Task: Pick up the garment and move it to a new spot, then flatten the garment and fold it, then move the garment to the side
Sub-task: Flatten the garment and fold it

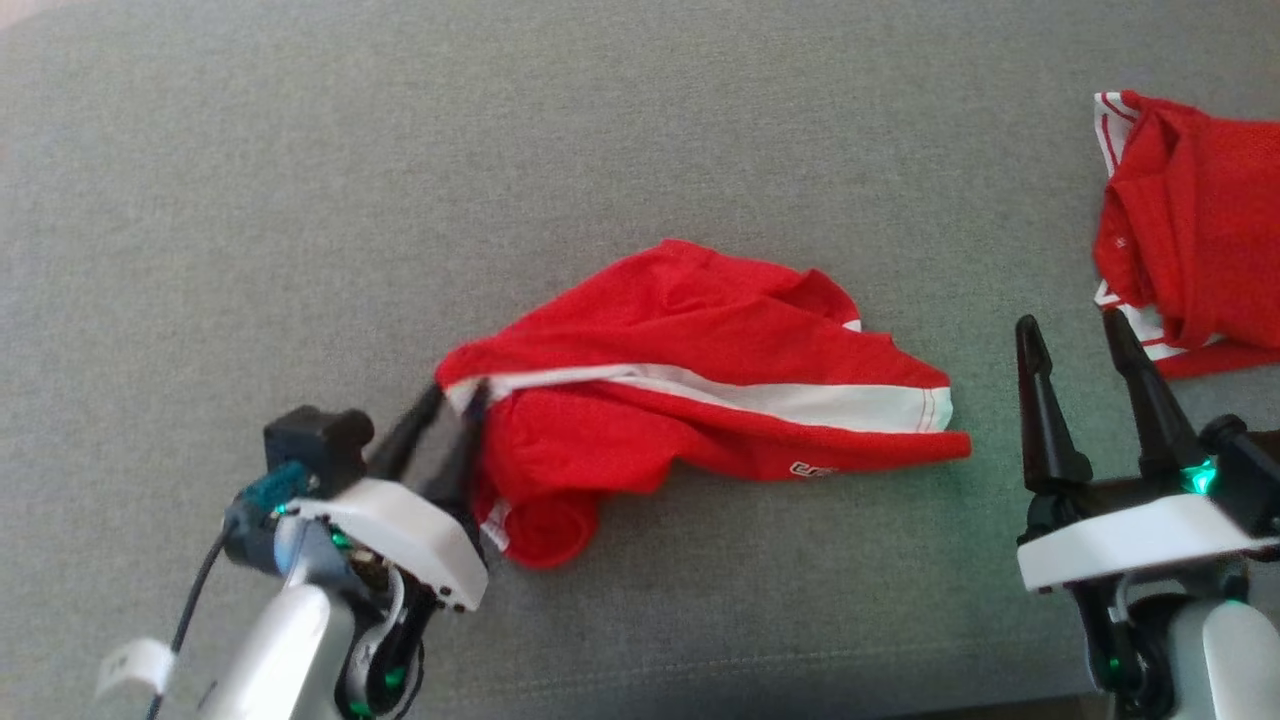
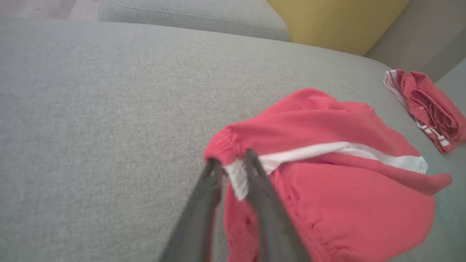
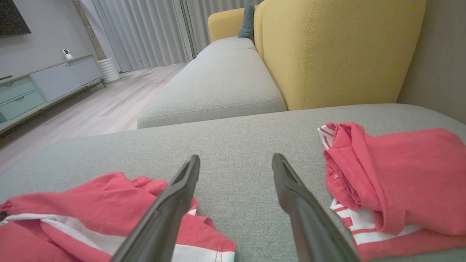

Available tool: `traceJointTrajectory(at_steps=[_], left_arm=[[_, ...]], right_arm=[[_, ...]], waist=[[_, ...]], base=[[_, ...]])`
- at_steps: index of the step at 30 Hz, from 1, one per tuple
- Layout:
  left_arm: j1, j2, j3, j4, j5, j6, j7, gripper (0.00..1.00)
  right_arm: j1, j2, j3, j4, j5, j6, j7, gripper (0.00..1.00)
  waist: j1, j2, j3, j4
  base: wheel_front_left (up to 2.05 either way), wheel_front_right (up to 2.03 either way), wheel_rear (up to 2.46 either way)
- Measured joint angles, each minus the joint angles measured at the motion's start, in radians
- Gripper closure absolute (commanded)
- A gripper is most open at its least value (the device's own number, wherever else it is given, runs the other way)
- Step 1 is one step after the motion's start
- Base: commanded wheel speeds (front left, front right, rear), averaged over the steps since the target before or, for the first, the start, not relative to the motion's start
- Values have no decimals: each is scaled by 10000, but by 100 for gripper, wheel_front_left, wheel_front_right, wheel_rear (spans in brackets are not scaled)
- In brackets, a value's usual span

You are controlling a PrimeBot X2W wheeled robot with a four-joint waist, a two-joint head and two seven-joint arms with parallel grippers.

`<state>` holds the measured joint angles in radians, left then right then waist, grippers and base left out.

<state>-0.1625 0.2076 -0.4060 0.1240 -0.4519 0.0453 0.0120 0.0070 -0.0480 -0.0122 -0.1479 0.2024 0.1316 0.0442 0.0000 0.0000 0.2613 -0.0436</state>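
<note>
Crumpled red garment with white band (image 1: 700, 330), lying mid grey fabric cushion (image 1: 400, 150). My left gripper (image 1: 457, 395) straddles its white-banded corner; clamped or loose, I cannot tell. My right gripper (image 1: 1068, 325) stands released and empty, near a second red striped-trim garment (image 1: 1190, 220).

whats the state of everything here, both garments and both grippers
red garment: crumpled, not flattened, lying on the grey cushion
second red garment: roughly folded, lying apart at the right
left gripper: fingers either side of the red garment's white-banded edge; unclear if it grips
right gripper: open, holding nothing, between the two garments
</note>
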Motion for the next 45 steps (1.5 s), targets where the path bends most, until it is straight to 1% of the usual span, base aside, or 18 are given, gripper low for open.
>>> traceJointTrajectory(at_steps=[2,7,10,11,14,19,23,39,43,45], left_arm=[[89,-71,58,-25,6,121,-412,0],[173,-75,418,-393,477,704,-1733,0],[202,-59,652,-662,857,1055,-2219,0],[212,-29,706,-757,957,1145,-2328,0],[325,-8,796,-965,1066,1233,-2447,0],[940,105,920,-1185,1312,1467,-2516,0],[1396,119,917,-1271,1340,1574,-2523,0],[1448,213,782,-1333,1338,1634,-2408,0],[1234,307,535,-1229,1290,1287,-2013,0],[862,320,326,-1005,1087,1018,-1402,0]], right_arm=[[0,-2,-38,-2,-4,0,0,0],[-114,-38,-81,-23,-107,0,0,0],[-214,-94,-71,-88,-207,0,13,0],[-209,-113,-46,-98,-238,0,23,0],[-187,-148,44,-105,-276,0,90,0],[-101,-159,282,-67,-278,0,148,0],[261,-155,337,-69,-274,0,174,0],[336,-127,351,-75,-261,0,178,0],[335,-125,337,-128,-259,0,192,0],[324,-125,339,-150,-259,0,207,0]], waist=[[0,0,-3,51],[0,0,-104,191],[0,0,-240,279],[0,0,-297,307],[0,0,-414,358],[0,0,-738,415],[0,0,-885,420],[0,0,-904,424],[0,0,-802,434],[0,0,-710,457]], base=[[0,0,0],[0,0,0],[0,0,0],[0,0,0],[0,0,0],[0,0,0],[0,0,0],[0,0,0],[0,0,0],[0,0,0]])
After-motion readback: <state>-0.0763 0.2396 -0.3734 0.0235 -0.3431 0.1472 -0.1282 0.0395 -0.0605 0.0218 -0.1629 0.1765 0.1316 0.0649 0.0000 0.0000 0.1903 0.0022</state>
